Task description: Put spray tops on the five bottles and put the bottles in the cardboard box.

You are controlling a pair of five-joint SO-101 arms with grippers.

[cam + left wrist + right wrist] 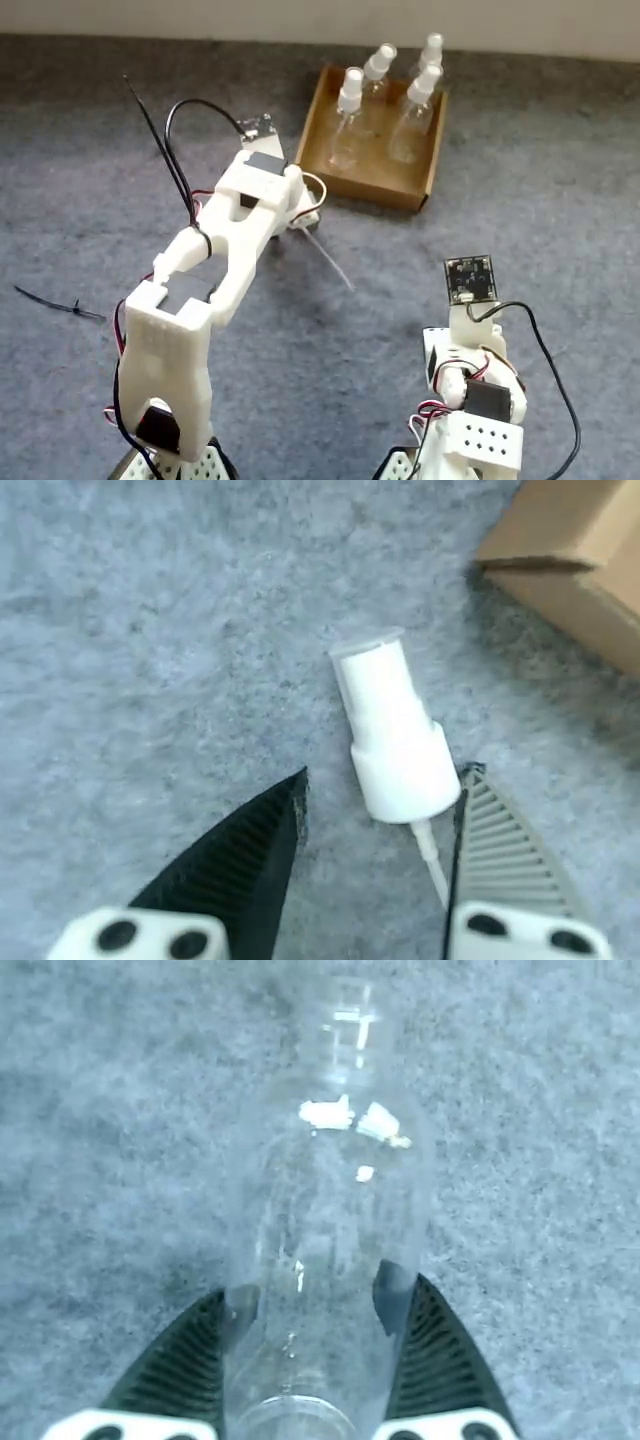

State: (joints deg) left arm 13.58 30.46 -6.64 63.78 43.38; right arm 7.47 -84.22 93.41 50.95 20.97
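A white spray top (395, 735) lies on the grey carpet, and its thin dip tube (328, 258) trails away from the left arm. My left gripper (385, 773) stands open around it, one finger on each side, just short of the cardboard box (415, 190). Several capped clear bottles (347, 125) stand in the box. My right gripper (312, 1295) is shut on an uncapped clear bottle (325, 1190), whose open neck points away from the wrist.
A corner of the box (570, 560) sits close beyond the spray top. A black cable tie (60, 305) lies on the carpet at the left. The right arm's wrist camera board (470, 278) is over the carpet in front of the box.
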